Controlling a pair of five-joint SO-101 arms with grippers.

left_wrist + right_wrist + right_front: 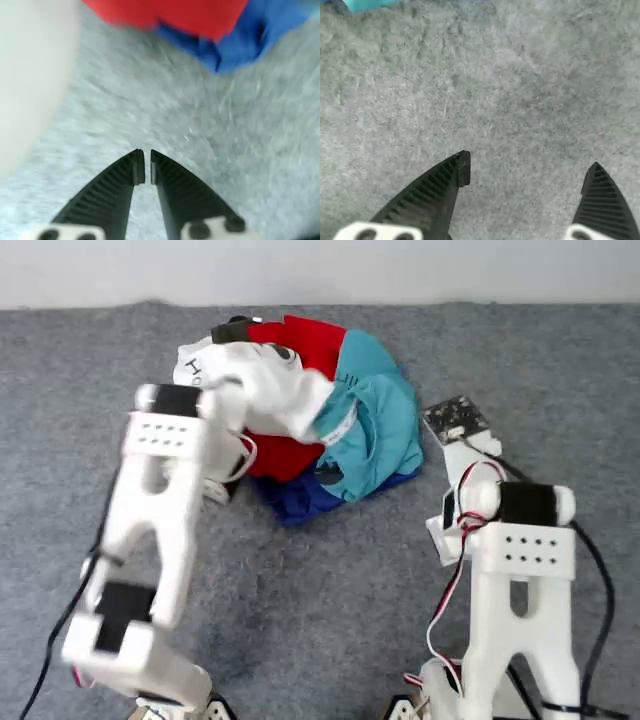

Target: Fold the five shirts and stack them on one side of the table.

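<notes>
One loose pile of shirts [300, 410] at twelve o'clock on the grey table [330, 590], crumpled, with nothing folded and nothing stacked.

Counted by colour in the high view:
- One white shirt [265, 380] at ten o'clock of the pile, lying highest.
- One red shirt [300, 345] at twelve o'clock, partly under the white.
- One teal shirt [380, 420] at three o'clock.
- One blue shirt [300, 495] at six o'clock, lowest, poking out from under red and teal.
- One small black piece [232, 332] at eleven o'clock, too little visible to call a shirt for sure.

Four certain, then, and a fifth possible.

Two arms. Left arm [160, 500] at eight o'clock on the table, its far end touching or just beside the white shirt; cannot tell which. Left gripper [147, 167] low over bare grey table, two black fingers almost together with only a thin slit, nothing between. Red and blue cloth just ahead of it, a pale blurred mass [30, 75] at one side.

Right arm [515, 550] at four o'clock, near the teal shirt but apart. Right gripper [530, 172] with two fingers spread wide, nothing between, above bare table.
</notes>
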